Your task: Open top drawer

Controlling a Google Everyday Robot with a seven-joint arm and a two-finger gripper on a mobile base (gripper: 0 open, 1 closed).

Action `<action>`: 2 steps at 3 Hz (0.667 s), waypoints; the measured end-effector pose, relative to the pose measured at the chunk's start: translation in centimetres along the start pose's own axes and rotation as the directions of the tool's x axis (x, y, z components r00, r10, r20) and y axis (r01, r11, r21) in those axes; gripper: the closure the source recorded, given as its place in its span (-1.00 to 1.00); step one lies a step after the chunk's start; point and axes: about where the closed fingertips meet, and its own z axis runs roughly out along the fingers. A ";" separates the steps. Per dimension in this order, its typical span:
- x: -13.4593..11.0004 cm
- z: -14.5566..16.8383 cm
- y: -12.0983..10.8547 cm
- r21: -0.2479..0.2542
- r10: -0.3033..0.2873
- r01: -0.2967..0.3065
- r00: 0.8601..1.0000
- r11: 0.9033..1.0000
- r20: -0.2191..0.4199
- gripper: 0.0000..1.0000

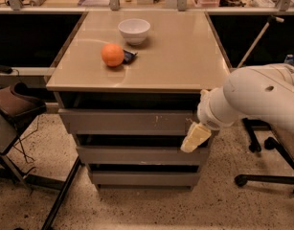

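Contact between the tool [195, 137] and the top drawer [118, 122] is something I cannot confirm from this view. The tool hangs tilted at the top drawer's lower right corner, its cream tip overlapping the dark gap beneath and the right end of the middle drawer [132, 155]. The tool is open, not clenched. My white arm [261, 97] reaches in from the right of the top drawer, its thick wrist level with the front panel's right end.

The top drawer sits directly under the desk [185, 56], a dark gap between its grey front and the desk edge, with white scuffs right of its centre. Below the middle drawer is the bottom drawer [141, 178], narrowest of the three.

Above the top drawer, on the desk, an orange [112, 54] lies toward the left with a small dark object [130, 56] touching its right side. A white bowl [134, 30] stands upright farther back.
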 end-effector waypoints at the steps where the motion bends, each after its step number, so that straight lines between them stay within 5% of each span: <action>1: -0.3 0.4 3.0 -0.073 -0.014 0.017 0.999 0.997 0.039 -1.00; 2: -0.9 3.1 2.8 -0.071 -0.006 0.010 0.998 0.997 0.061 -1.00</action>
